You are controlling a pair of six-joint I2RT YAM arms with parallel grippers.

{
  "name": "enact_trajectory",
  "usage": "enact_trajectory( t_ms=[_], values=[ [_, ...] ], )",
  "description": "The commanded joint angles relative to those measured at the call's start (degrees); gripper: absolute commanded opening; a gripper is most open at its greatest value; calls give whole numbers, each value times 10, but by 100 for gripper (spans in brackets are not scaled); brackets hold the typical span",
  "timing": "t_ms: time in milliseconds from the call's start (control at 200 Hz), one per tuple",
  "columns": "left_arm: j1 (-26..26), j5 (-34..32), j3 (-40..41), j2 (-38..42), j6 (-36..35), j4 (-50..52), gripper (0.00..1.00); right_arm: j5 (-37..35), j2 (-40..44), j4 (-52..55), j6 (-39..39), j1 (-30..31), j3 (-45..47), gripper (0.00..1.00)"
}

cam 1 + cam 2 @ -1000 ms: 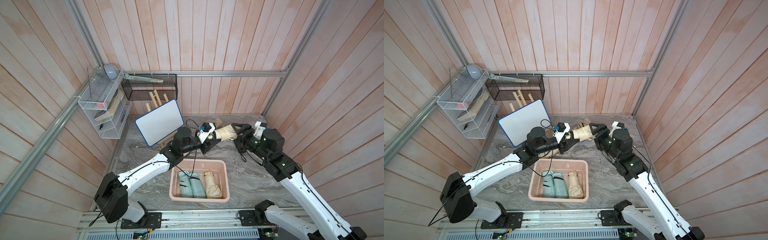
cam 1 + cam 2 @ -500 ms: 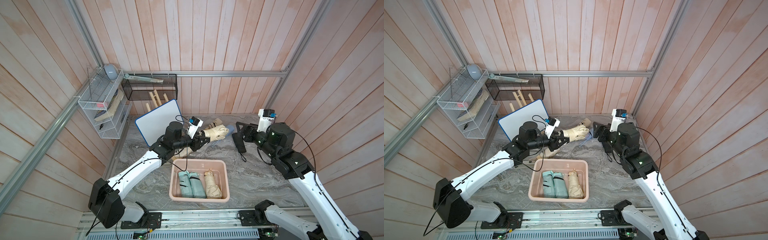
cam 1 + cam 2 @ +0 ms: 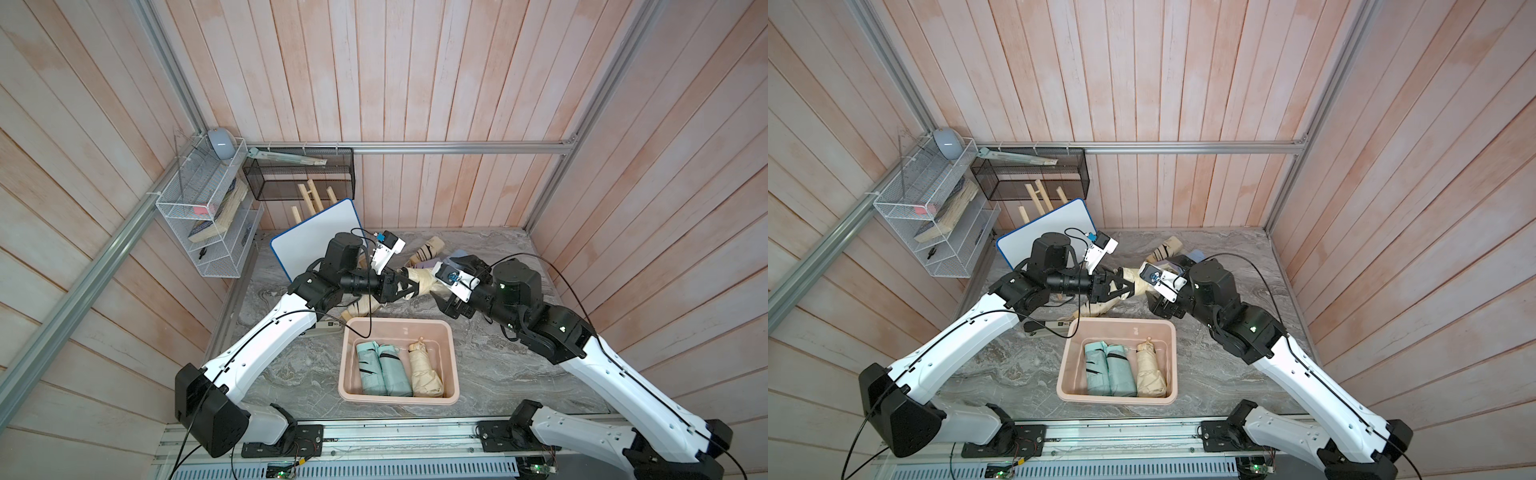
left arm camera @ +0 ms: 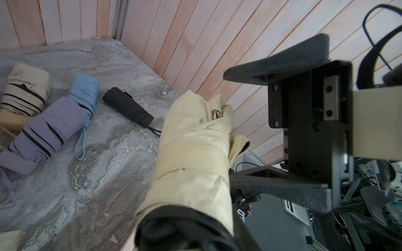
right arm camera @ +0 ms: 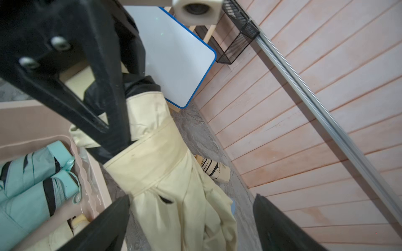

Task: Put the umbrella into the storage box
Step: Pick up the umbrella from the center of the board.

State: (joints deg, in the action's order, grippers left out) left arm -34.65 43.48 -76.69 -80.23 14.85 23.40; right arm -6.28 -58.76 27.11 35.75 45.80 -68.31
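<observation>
A folded cream umbrella [image 3: 420, 281] hangs in the air just behind the pale pink storage box [image 3: 398, 325]. My left gripper [image 3: 401, 287] is shut on one end of it, also seen in a top view [image 3: 1119, 286]. In the left wrist view the umbrella [image 4: 195, 150] runs out from the jaws at the frame's bottom. My right gripper [image 5: 191, 219] stands wide open around the umbrella's free end [image 5: 174, 206], its fingers [image 4: 276, 65] apart from the cloth. The box [image 3: 1121, 325] holds two teal umbrellas [image 3: 382, 368] and a cream one [image 3: 424, 370].
More folded umbrellas lie on the marble table behind: striped cream [image 4: 24, 95], purple [image 4: 45, 130], blue [image 4: 83, 91], black [image 4: 128, 107]. Another cream one [image 3: 360, 309] lies under the left arm. A whiteboard [image 3: 320, 239], a white wire rack [image 3: 208, 224] and a black mesh basket [image 3: 299, 174] stand at the back left.
The right gripper let go of the umbrella, drew back to the right, then came back around its free end with jaws wider. The left gripper kept its hold throughout.
</observation>
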Motion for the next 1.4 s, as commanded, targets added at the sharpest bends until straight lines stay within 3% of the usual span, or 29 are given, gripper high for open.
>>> enact_trajectory(
  t_ms=[0,175,365,645,690,750,850,860,875,1005,1190,1395],
  values=[
    [3,36,-19,-6,3,17,0,-25,-15,13,128,26,8,97],
    [2,41,-7,-1,6,15,0,-37,-44,20,186,56,6,98],
    [2,47,3,11,-5,18,0,-40,-70,27,194,60,3,88],
    [3,48,7,16,-7,34,0,-43,-81,17,170,74,3,54],
    [3,46,9,19,-4,33,13,-43,-79,16,157,78,5,51],
    [3,37,13,26,2,32,46,-43,-75,20,134,86,10,49],
    [6,6,40,59,14,12,82,-46,-66,25,74,107,19,46],
    [7,2,44,63,16,9,93,-47,-65,26,68,109,20,46],
    [8,-4,50,71,18,4,100,-49,-62,28,58,113,22,46],
    [18,-37,102,132,41,-30,100,-73,-42,48,-24,155,45,44],
    [27,-160,159,229,82,-37,100,-109,-27,58,-171,214,74,42],
    [32,-277,201,302,161,5,100,-158,-64,26,-378,280,70,38]
  ],
)
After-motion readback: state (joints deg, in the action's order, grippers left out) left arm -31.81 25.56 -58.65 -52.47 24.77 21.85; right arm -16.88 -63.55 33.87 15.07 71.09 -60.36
